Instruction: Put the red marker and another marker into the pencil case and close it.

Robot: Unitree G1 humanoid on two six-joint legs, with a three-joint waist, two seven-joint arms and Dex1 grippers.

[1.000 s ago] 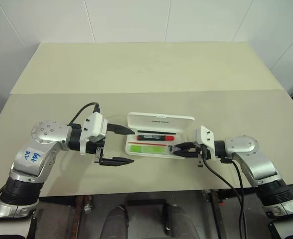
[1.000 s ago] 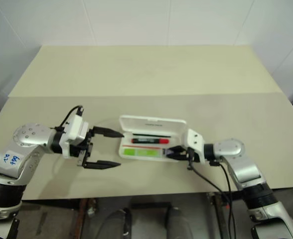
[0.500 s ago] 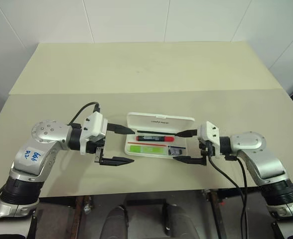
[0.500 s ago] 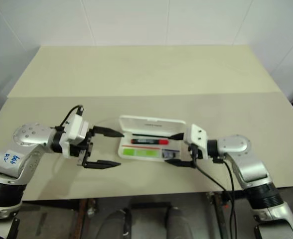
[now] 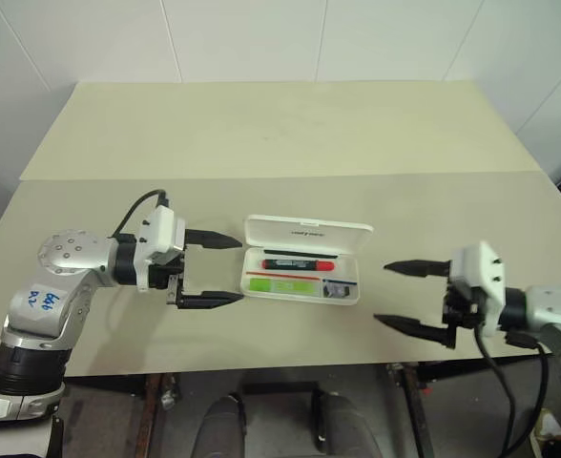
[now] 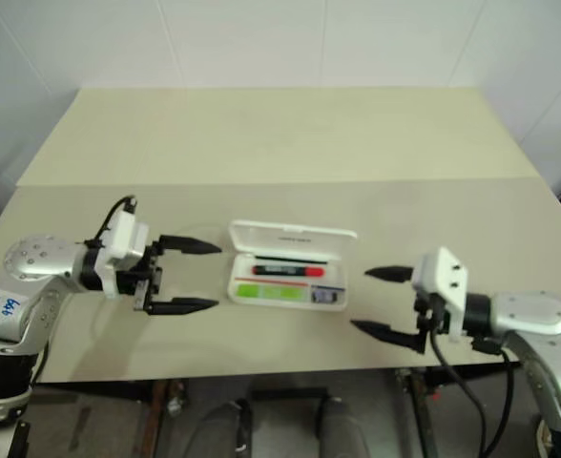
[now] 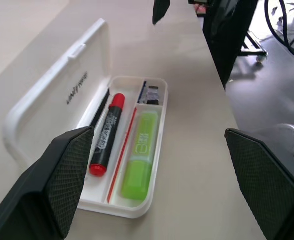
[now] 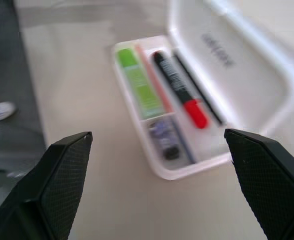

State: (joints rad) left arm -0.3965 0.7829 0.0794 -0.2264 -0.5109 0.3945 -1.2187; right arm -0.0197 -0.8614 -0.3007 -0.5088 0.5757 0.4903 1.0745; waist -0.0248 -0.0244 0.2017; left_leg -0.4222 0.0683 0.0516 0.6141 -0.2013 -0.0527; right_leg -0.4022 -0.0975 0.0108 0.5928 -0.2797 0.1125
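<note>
On the beige bench [image 5: 290,134] the pencil case [image 5: 304,260] lies open, red marker [image 7: 107,134] and green marker [image 7: 139,156] inside, both wide, empty claws, left claw [image 5: 209,270] and right claw [image 5: 416,301], flanking it; its lid looks light, stiff and slick, best pushed shut at the free edge.

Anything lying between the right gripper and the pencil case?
No. Left eye view shows bare table between the right gripper and the pencil case.

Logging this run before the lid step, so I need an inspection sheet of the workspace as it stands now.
Surface: beige table, bare around the case.
Job's things: pencil case open, lid up; red marker and green marker lie inside.
Clutter: a small dark item in the case's end compartment.
Hands: left hand and right hand open, holding nothing, apart from the case.
Cables: black cable under right arm.
Surroundings: white tiled wall.
</note>
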